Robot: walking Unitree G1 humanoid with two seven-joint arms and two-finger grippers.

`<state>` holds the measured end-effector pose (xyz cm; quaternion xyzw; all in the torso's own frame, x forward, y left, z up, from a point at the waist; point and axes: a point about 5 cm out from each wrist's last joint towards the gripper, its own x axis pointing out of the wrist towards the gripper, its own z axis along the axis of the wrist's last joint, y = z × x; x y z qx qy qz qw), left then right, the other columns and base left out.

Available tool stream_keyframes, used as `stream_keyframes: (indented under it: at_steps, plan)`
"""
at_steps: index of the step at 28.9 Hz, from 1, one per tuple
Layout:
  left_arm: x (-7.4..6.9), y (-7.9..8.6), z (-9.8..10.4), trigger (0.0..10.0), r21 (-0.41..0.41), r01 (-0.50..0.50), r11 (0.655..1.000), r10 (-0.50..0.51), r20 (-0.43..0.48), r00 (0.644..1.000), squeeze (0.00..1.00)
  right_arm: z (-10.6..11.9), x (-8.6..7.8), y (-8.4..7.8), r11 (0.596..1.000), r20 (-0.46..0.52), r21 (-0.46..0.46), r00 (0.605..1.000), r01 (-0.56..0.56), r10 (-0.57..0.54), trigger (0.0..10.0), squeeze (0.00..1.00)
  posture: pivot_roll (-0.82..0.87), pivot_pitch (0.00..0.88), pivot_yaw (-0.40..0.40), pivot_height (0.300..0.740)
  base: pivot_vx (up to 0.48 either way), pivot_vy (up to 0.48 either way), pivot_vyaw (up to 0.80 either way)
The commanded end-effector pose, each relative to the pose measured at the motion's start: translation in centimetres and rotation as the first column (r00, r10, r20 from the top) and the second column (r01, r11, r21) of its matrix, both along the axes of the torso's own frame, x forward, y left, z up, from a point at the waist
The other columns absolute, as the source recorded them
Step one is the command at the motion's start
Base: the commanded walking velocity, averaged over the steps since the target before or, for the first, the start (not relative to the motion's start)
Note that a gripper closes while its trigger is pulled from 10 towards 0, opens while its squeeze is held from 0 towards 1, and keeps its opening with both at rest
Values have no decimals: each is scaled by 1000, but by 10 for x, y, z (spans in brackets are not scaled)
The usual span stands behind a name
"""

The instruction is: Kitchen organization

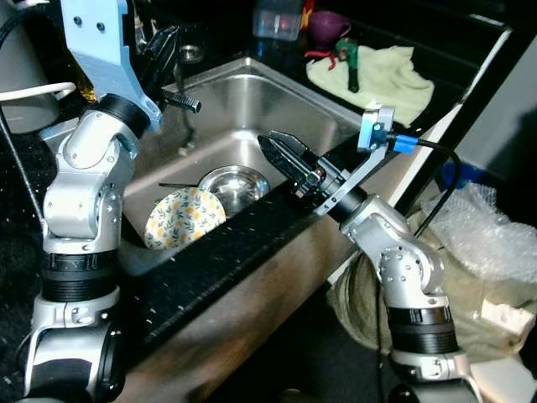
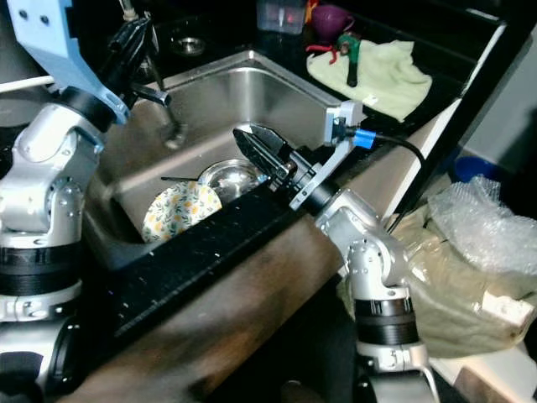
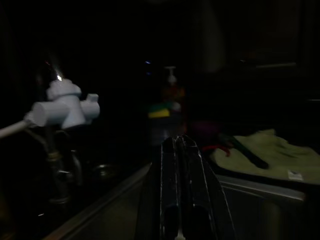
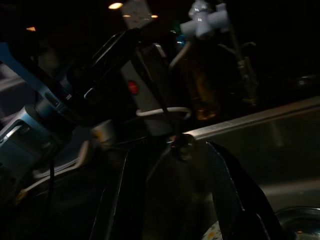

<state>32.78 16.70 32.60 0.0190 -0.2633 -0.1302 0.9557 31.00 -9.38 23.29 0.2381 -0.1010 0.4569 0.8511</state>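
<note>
Steel sink [image 1: 252,92] in black counter [image 1: 218,252] holds a flowery plate [image 1: 183,217] & steel bowl [image 1: 235,186] at 6 o'clock. Right gripper [image 1: 273,151] hangs over them w/ fingers apart; left gripper [image 3: 179,150], fingers shut on a long, thin utensil, is up at 10 o'clock by the tap [image 3: 65,106]. Green towel [image 1: 377,75] lies at 2 o'clock.

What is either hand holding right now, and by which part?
A long, thin utensil, by its handle. The right hand hangs open and empty above the sink; the left hand is shut on the utensil's handle near the faucet.
</note>
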Motion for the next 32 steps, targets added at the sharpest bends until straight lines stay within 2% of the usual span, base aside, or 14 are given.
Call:
stream_keyframes:
  at_steps: [1,21,25,28,32]
  plan:
    - [0,-3,1,10000,-8,15,1000,-15,-3,1000,0,0,-1,-4,1000,-1,2,1000,12,-12,10000,0,-14,63,-33,732,0,0,0]
    - [7,6,-8,10000,-8,-32,999,31,-54,998,0,-2,-1,-5,1000,-7,-11,1000,14,-14,10000,0,-22,66,-34,732,0,0,0]
    - [7,4,-10,10000,15,-28,1000,29,-61,998,0,-2,-2,-5,1000,-8,-11,1000,14,-14,10000,0,-21,67,-35,732,0,-385,0]
    - [7,9,-9,10000,-19,-61,998,60,-56,997,0,-3,-2,-5,1000,-8,-13,1000,11,-11,10000,0,-22,68,-35,732,0,0,0]
    - [9,15,-10,10000,-10,-85,996,85,-62,995,0,-3,-2,-4,1000,-8,-16,1000,7,-7,10000,0,-21,68,-36,732,0,0,0]
